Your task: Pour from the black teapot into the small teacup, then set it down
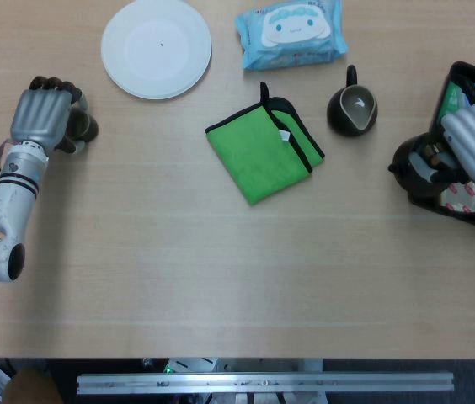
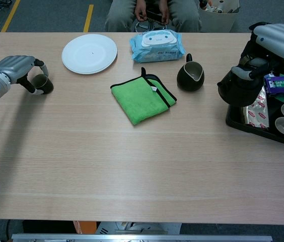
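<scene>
Left robot hand (image 2: 15,67) grips the small teacup (image 2: 41,84) at the counter's (image 2: 142,166) left edge – right robot hand (image 2: 278,40) holds the black teapot (image 2: 237,85) over the tray's (image 2: 242,123) near corner, far right

table (image 2: 132,166): pale wood, fills both views
floor (image 2: 51,15): dark grey, far side, with a yellow line (image 2: 88,17)
rail (image 1: 263,383): metal, along near edge (head view)
</scene>
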`<state>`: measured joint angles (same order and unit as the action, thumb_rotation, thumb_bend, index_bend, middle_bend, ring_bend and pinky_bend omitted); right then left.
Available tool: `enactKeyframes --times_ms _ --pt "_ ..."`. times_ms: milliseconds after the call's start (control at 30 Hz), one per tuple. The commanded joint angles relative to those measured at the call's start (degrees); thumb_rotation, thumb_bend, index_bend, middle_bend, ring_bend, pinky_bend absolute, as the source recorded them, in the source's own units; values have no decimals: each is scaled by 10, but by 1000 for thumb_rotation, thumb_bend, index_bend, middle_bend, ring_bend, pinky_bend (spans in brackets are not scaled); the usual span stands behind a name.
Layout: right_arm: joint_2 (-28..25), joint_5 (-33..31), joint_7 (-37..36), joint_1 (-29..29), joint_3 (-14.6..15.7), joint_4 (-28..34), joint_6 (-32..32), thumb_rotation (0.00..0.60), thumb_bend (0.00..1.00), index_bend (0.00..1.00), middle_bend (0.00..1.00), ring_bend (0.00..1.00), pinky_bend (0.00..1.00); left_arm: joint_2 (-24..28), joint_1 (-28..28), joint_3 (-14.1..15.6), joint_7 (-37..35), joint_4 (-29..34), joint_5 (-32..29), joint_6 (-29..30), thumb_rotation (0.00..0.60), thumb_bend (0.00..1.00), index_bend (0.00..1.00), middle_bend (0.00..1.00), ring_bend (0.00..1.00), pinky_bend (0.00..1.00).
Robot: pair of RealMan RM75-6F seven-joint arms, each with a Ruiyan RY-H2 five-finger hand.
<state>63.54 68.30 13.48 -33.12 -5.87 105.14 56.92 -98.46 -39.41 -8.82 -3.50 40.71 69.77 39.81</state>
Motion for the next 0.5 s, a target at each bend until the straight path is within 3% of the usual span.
enactKeyframes --times_ms 33,500 --pt "0 1 -3 0 0 -1 -1 468 365 1000 966 882 35 7 1 1 5 15 3 7 600 207 465 263 163 126" --pt "1 11 -15 2 -1 -7 -3 469 365 1000 966 882 35 50 12 1 45 99 -1 31 600 207 475 270 167 126"
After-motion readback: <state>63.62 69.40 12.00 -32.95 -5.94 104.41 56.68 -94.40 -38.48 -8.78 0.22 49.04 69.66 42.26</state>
